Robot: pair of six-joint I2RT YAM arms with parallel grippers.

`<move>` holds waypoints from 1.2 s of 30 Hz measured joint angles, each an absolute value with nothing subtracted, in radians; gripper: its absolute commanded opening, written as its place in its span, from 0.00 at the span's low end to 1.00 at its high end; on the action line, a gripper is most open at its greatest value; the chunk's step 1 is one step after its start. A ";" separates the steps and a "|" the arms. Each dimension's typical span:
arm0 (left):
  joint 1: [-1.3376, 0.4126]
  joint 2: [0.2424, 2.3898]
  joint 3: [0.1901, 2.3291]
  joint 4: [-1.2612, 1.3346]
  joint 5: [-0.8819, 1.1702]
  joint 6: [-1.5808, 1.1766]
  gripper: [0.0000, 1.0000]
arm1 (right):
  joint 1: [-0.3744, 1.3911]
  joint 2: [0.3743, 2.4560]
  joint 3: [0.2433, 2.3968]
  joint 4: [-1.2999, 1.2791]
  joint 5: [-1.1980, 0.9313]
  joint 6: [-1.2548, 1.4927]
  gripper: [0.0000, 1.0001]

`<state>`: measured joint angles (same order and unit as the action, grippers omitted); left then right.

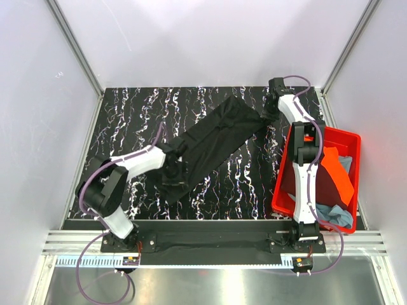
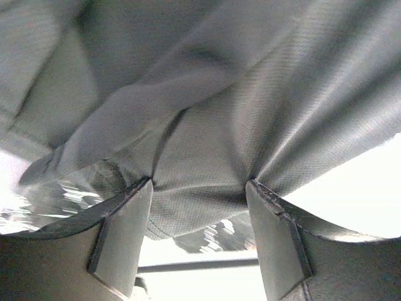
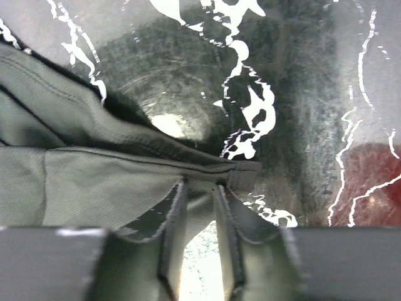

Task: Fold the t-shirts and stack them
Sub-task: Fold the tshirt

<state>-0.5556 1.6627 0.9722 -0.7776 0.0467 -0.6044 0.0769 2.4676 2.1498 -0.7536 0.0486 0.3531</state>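
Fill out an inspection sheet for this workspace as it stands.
Surface: black, white-veined marble-pattern tabletop.
Job's things: plain black cloth t-shirt stretched diagonally across it; bright orange shirt, dark maroon shirt and grey-blue shirt heaped in the red plastic bin.
Clutter: nothing seen.
Grippers: left gripper open, black cloth across its fingertips; right gripper slightly open at the black shirt's far hem.
Cables: purple cables loop along both arms.
Surroundings: white walls, aluminium frame.

The black, white-veined table (image 1: 127,121) carries a black t-shirt (image 1: 213,143) stretched diagonally from near left to far right, and a red bin (image 1: 337,131) at its right edge.
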 measured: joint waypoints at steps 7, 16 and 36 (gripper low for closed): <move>-0.649 1.551 0.977 -0.786 0.138 -0.682 0.74 | 0.081 2.392 2.116 -0.791 -0.031 0.352 0.56; -0.644 1.368 1.132 -0.885 0.023 -0.652 0.77 | 0.143 2.243 2.061 -0.737 -0.243 0.425 0.61; -0.439 1.350 1.104 -0.941 -0.082 -0.566 0.77 | 0.230 2.411 2.091 -0.693 -0.353 0.570 0.44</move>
